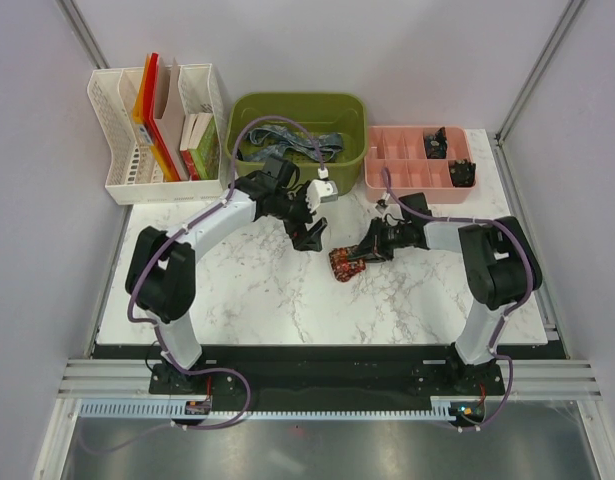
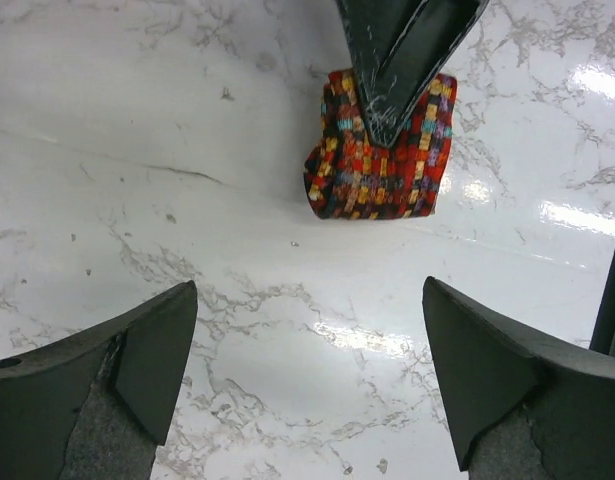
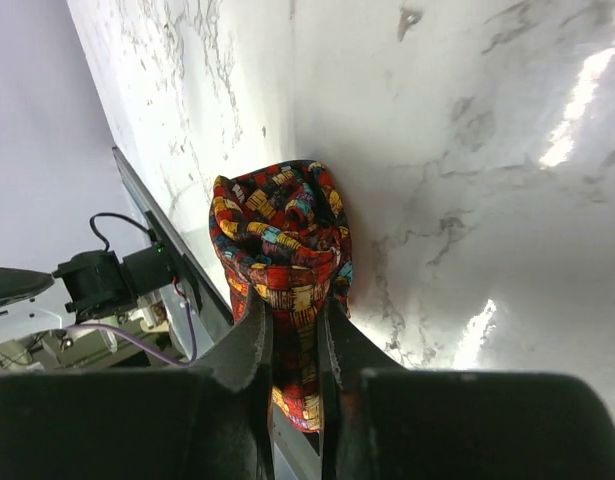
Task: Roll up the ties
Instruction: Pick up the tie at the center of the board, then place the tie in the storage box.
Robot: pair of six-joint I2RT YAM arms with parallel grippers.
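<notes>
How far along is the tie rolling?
Done: the red-orange patterned fabric tie looks rolled up. In hand: the right end effector is shut on it, the left end effector open. Left: blue-grey patterned tie fabric lies loose in the green plastic bin.

Bright, even light; glare streaks on glossy tabletop (image 2: 577,215); soft shadows

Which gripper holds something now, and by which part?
The right gripper pinches the rolled red patterned tie by one side of the roll; the left gripper is open and empty.
</notes>
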